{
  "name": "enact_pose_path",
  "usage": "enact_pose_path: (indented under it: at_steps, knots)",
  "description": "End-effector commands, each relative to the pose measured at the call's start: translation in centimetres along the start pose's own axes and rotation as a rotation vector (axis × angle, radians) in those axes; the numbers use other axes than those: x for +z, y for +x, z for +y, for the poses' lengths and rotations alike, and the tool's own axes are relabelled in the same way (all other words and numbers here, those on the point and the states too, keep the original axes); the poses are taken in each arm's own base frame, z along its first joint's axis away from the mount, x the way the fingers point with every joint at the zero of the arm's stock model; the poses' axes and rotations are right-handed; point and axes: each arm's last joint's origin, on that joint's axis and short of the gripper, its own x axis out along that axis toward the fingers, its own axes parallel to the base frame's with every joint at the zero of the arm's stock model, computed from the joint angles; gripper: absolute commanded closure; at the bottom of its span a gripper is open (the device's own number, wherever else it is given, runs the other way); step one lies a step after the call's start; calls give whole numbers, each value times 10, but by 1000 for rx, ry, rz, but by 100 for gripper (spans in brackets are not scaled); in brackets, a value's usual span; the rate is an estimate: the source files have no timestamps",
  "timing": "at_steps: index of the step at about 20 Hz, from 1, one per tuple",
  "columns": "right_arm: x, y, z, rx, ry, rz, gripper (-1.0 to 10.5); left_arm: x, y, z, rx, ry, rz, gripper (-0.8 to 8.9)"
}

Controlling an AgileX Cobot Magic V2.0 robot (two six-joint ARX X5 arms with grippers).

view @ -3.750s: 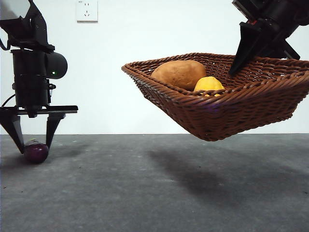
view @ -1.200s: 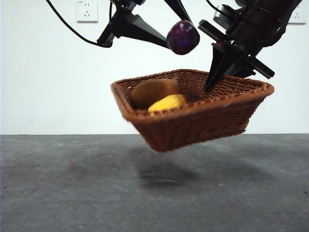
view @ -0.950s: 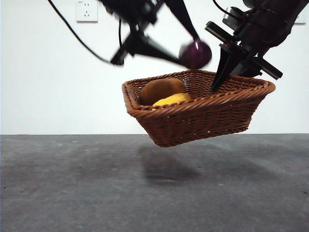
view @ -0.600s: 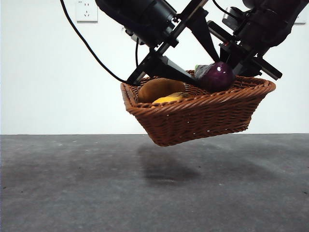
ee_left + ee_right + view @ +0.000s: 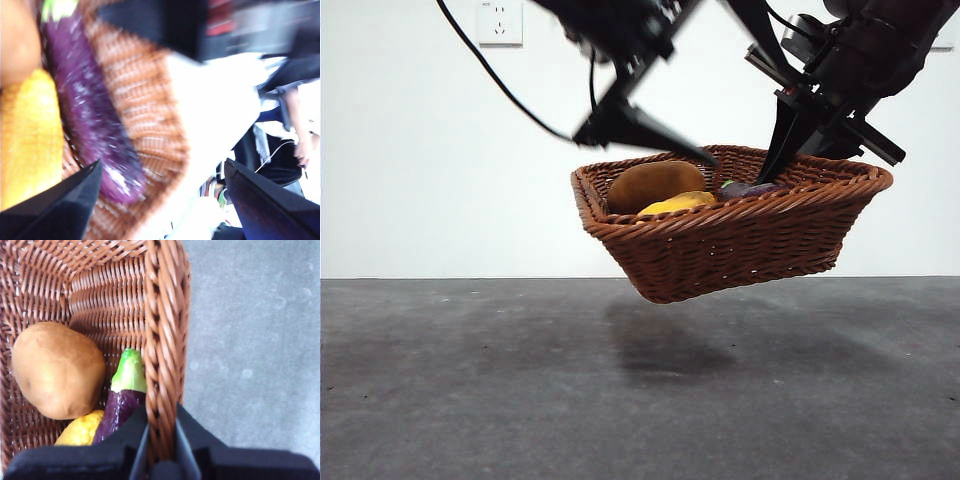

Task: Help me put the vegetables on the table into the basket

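The wicker basket [image 5: 740,235] hangs in the air above the table [image 5: 470,380]. My right gripper [image 5: 782,160] is shut on its braided rim [image 5: 161,365], one jaw inside and one outside. The brown potato [image 5: 655,184], the bumpy yellow vegetable [image 5: 678,204] and the purple eggplant [image 5: 748,188] lie inside the basket. The right wrist view shows the potato [image 5: 57,370], the eggplant [image 5: 122,402] and the yellow vegetable [image 5: 82,432] side by side. My left gripper [image 5: 748,120] is open and empty just above the basket. Its blurred view shows the eggplant [image 5: 95,130] and the yellow vegetable [image 5: 25,145] below.
A white wall with a socket [image 5: 500,22] stands behind. The basket's shadow [image 5: 660,350] falls on the grey table below it. A cable [image 5: 510,95] trails from the left arm.
The left gripper carried the eggplant from the table over the basket, let it go inside, and has lifted open. The basket shifted left earlier and now holds still.
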Motion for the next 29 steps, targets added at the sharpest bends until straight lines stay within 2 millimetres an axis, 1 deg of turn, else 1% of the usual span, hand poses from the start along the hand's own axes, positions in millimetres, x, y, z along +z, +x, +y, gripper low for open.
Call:
enact_pose_path:
  at_steps: [1,5,8,9,10,11,12,13,14,21,24,26,29]
  knots:
    - [3,-2,-4,14,3,-15,958,0,-24,-4,3,57,-10,404]
    - [3,-10,-13,6,8,-19,958,-10,-82,-8,86,149,-6,404]
    - [1,-14,-15,12,-2,-4,958,-20,-124,-13,166,219,-74,404]
    - [1,-16,-14,11,-8,0,958,-23,-136,-16,179,243,-99,406]
    - [0,-17,-14,12,-9,-2,958,-25,-144,-18,189,266,-121,411]
    - [0,-18,-13,21,-9,-2,958,-28,-150,-20,199,281,-134,436]
    - [0,-18,-13,23,-7,0,958,-30,-153,-20,205,294,-123,574]
    - [-1,-18,-13,21,-4,7,958,-33,-153,-19,217,317,-99,745]
    - [-1,-18,-13,20,-1,15,958,-35,-153,-17,230,335,-73,827]
    - [-2,-18,-13,17,2,19,958,-37,-153,-16,241,434,-36,820]
    - [0,-21,-20,-2,9,-2,958,-39,-153,-15,249,473,-18,820]
    - [2,-26,-30,-39,28,-19,958,-38,-154,-15,269,497,-21,820]
    - [3,-41,-57,-91,80,-56,958,-39,-155,-12,355,535,-22,821]
